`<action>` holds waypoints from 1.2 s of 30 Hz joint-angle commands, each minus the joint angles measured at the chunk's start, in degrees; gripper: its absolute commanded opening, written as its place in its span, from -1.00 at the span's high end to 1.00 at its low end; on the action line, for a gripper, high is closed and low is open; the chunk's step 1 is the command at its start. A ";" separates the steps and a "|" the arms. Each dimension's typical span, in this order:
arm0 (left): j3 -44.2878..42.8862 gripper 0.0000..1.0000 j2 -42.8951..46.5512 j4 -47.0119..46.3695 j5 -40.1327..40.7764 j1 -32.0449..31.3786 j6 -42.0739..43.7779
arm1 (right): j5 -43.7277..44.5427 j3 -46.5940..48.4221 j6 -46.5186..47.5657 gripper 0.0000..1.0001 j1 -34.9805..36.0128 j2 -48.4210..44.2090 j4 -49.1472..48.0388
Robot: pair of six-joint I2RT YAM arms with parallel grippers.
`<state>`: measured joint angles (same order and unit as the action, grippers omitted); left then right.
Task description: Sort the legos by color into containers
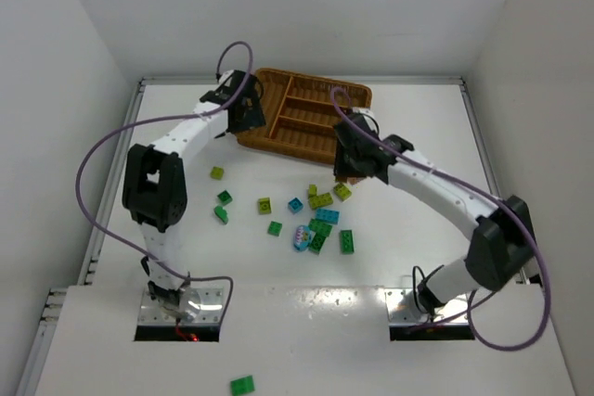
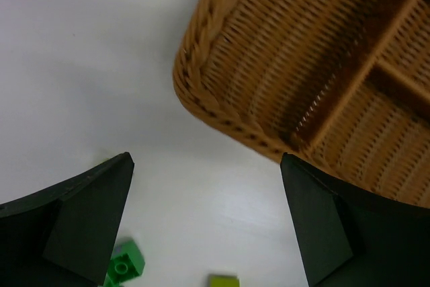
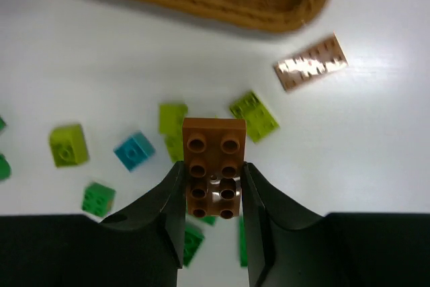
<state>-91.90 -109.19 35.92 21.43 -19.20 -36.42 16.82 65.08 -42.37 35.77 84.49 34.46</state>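
Left gripper [image 2: 205, 162] hung wide open with nothing in it, over the left corner of the tray [image 1: 316, 80]. Loose legos [image 1: 317, 220] lay scattered just short of the tray's front edge. Right gripper [image 3: 213, 166] was clamped on a brown brick [image 3: 213, 140], near the tray's front rim but not over it. Looked like the carry step. Next move: let go of the brown brick so it ends up on the table, just in front of the tray's right front corner.

The top camera sits high at the near side and looks down on the whole table [image 1: 427, 136]. Each wrist camera looks down from close up. All three see the tray [image 1: 278, 148] and some loose legos [image 1: 320, 226].
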 commanded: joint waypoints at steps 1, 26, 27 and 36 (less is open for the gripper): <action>-4.25 -0.96 -1.47 3.98 0.64 2.68 -1.98 | 2.43 11.07 4.30 0.71 -0.09 8.39 -0.62; -7.06 -0.96 -4.10 3.98 -5.08 8.65 0.30 | -3.63 53.49 6.07 0.14 -6.41 46.64 2.19; -7.07 -0.96 -4.10 4.50 -5.08 8.65 0.30 | -3.64 53.49 6.07 -0.01 -6.41 46.64 2.19; -10.58 -0.96 -9.28 4.51 -4.47 8.65 -0.23 | -4.42 42.68 6.07 -0.19 -6.41 40.14 -0.62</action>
<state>-99.83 -116.79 40.23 16.88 -10.87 -36.51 13.28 109.89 -36.07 29.65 129.14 35.59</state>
